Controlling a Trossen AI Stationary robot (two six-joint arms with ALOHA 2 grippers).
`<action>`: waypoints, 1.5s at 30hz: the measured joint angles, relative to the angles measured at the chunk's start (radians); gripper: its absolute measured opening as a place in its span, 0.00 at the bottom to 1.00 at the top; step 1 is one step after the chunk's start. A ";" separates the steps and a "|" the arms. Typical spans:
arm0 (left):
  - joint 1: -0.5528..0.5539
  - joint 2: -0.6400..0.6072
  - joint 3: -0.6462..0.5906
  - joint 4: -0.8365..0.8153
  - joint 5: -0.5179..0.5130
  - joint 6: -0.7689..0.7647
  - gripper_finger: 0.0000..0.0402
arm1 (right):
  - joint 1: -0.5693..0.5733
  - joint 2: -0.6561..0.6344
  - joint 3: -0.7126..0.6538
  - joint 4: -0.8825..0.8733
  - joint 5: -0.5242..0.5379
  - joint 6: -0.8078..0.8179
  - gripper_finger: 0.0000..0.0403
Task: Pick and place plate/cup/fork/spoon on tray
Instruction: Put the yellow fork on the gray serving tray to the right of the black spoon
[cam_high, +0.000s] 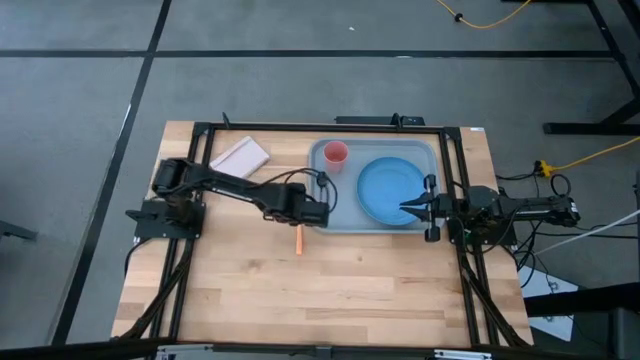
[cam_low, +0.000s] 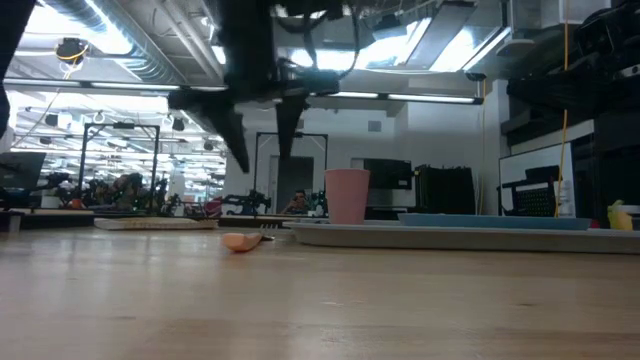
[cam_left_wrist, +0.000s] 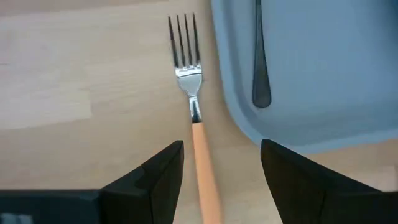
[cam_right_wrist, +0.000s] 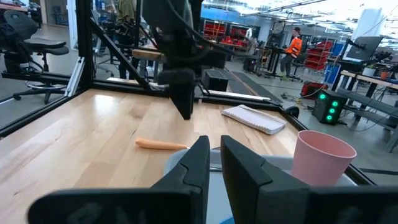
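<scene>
The orange-handled fork (cam_left_wrist: 193, 93) lies flat on the wood just outside the tray's near left corner, and its handle shows in the high view (cam_high: 298, 240). My left gripper (cam_left_wrist: 221, 146) is open above it, one finger on each side of the handle, clear of the table in the low view (cam_low: 262, 150). The dark spoon (cam_left_wrist: 260, 56) lies inside the grey-blue tray (cam_high: 335, 190). The pink cup (cam_high: 336, 153) stands upright in the tray's far left corner. The blue plate (cam_high: 385, 188) lies flat in the tray. My right gripper (cam_high: 403, 208) is shut and empty over the plate's near right part.
A pale notepad (cam_high: 240, 155) lies on the table at the far left of the tray. Black frame rails (cam_high: 200, 200) run along the table's left, right and far sides. Bare wood stretches from the fork to the near edge.
</scene>
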 joint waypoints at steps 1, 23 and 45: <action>-0.004 0.020 0.042 -0.042 -0.005 -0.008 0.52 | 0.000 0.000 0.000 -0.001 0.000 0.000 0.11; -0.022 0.145 0.062 -0.097 0.157 -0.027 0.52 | 0.000 0.000 0.000 -0.001 0.003 0.000 0.11; 0.003 0.141 -0.121 0.182 0.138 0.008 0.52 | 0.000 0.000 -0.001 -0.001 0.003 0.000 0.11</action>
